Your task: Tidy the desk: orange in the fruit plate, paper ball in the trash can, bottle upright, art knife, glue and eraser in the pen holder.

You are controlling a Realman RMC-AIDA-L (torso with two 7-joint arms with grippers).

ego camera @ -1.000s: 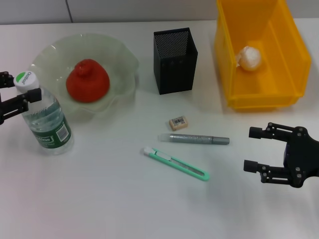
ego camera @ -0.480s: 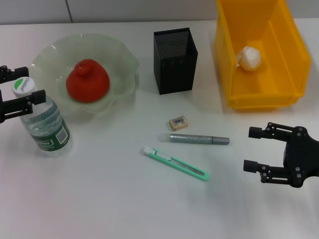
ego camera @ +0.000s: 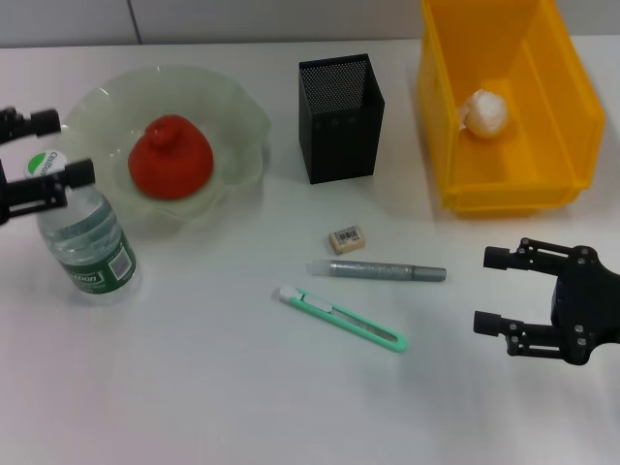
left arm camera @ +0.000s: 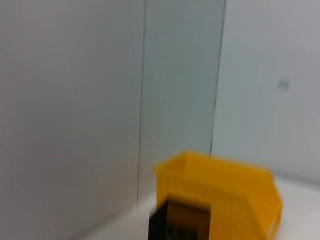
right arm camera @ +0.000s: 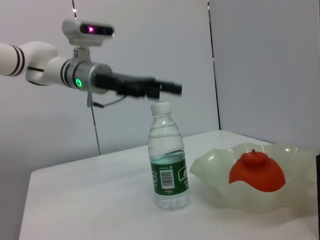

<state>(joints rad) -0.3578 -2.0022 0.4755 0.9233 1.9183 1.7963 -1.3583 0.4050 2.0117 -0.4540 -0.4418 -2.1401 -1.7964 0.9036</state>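
Desk point(ego camera: 194, 387): white, carries everything listed.

Bin point(ego camera: 562, 107): yellow, at the far right corner of the desk; paper ball point(ego camera: 484, 113) lies inside it.

Plate point(ego camera: 232, 107): pale green, wavy rim, toward the far left of the desk; the orange point(ego camera: 170, 158) sits in its middle (seen also in the right wrist view, orange point(right arm camera: 256, 172) in plate point(right arm camera: 215, 165)).

Holder point(ego camera: 340, 118): black mesh, upright, between plate and bin, near the far edge.

Right end effector point(ego camera: 496, 291): black, hovering over the near right part of the desk, fingers spread apart, holding nothing.

Left end effector point(ego camera: 60, 147): at the left edge, just above the bottle cap; fingers apart, not clamped. In the right wrist view the left end effector point(right arm camera: 165, 89) sits just above the cap.

Bottle point(ego camera: 82, 232): clear, green label, white cap, standing upright near the left edge, just beside the plate; upright also in the right wrist view, bottle point(right arm camera: 168, 165).

Knife point(ego camera: 341, 318): green, lying flat at mid-desk, nearest the front edge of the three small items.

Glue point(ego camera: 376, 270): grey stick, lying flat just beyond the knife.

Eraser point(ego camera: 346, 238): tan, between glue and holder.
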